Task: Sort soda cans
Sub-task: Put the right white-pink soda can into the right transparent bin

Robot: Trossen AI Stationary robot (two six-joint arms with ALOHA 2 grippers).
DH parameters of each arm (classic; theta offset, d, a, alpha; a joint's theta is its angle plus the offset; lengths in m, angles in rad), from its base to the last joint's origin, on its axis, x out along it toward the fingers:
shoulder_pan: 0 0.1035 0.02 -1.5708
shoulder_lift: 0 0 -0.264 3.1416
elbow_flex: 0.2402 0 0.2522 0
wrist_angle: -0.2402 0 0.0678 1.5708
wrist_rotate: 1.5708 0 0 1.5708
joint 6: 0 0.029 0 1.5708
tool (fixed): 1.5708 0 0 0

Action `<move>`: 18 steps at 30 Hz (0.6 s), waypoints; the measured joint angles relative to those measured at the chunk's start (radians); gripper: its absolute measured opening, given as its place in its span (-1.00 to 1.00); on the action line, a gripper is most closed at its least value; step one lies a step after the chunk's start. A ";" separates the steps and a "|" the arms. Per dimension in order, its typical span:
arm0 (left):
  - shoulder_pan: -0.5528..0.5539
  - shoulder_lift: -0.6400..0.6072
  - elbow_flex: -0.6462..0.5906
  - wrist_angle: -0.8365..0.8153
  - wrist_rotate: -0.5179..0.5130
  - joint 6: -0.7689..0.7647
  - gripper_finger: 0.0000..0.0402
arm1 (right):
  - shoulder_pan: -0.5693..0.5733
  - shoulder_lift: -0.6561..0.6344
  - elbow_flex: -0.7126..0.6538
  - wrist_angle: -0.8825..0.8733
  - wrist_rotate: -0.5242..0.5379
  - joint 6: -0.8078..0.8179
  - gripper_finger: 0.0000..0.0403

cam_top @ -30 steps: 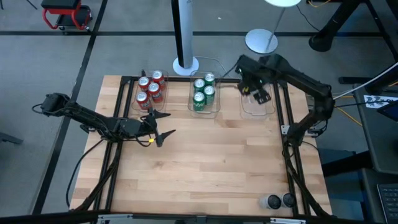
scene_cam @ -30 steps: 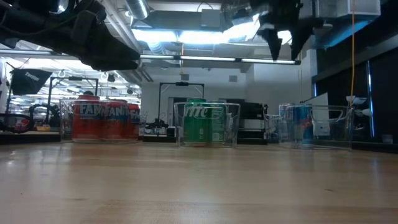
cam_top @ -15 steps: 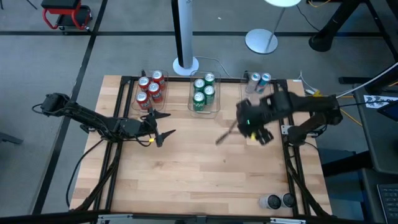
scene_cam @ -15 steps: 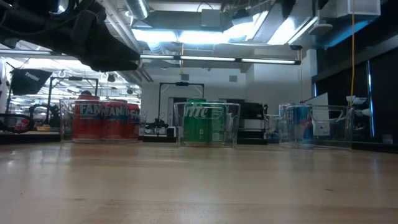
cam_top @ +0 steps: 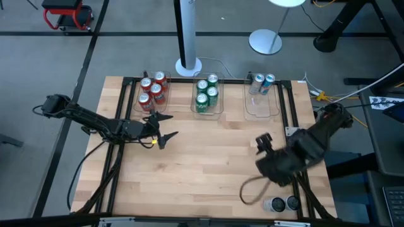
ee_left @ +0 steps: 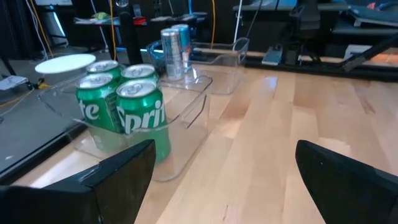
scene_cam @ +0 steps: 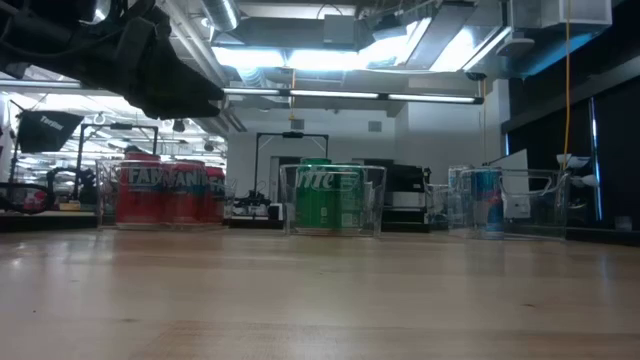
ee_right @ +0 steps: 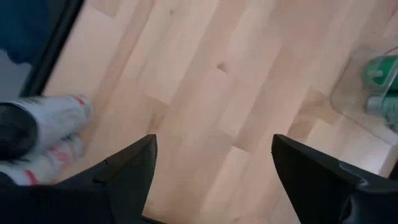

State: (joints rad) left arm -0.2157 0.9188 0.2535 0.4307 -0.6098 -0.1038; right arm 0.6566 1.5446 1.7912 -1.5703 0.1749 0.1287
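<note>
Several red soda cans (cam_top: 152, 88) stand in the far-left clear bin. Several green ones (cam_top: 206, 91) fill the middle bin (ee_left: 186, 118). Two blue-and-silver cans (cam_top: 262, 82) stand in the far-right bin (cam_top: 262, 106). Two dark-topped cans (cam_top: 282, 203) stand at the table's near right edge, also seen in the right wrist view (ee_right: 37, 134). My right gripper (cam_top: 268, 165) hangs open and empty above the table, just far and left of those two cans, fingers pointing steeply down (ee_right: 214, 140). My left gripper (cam_top: 169, 125) waits open and empty near the red cans' bin, facing the green cans (ee_left: 224, 149).
A black frame rail (cam_top: 287, 113) runs along the table's right side and another (cam_top: 117, 126) along its left. A white lamp post base (cam_top: 188, 65) stands behind the bins. Bare wood (cam_top: 202, 164) lies between the bins and the near edge.
My right gripper has swung from over the far-right bin toward the table's near right corner, turning about as it went. Its fingers stay apart and nothing hangs from them. It has left the low view. The two blue-and-silver cans now show uncovered in their bin.
</note>
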 joint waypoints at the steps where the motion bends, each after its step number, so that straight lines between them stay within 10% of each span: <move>1: 0.000 0.000 0.000 -0.008 0.000 -0.002 0.87 | 0.032 0.005 0.000 0.000 0.014 0.045 0.57; 18: 0.001 0.000 0.000 -0.045 0.000 0.033 0.87 | 0.388 0.124 -0.002 -0.001 -0.169 0.686 0.57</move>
State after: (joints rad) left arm -0.2150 0.9188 0.2531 0.3859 -0.6102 -0.0708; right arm 1.0443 1.6689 1.7893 -1.5710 0.0060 0.8150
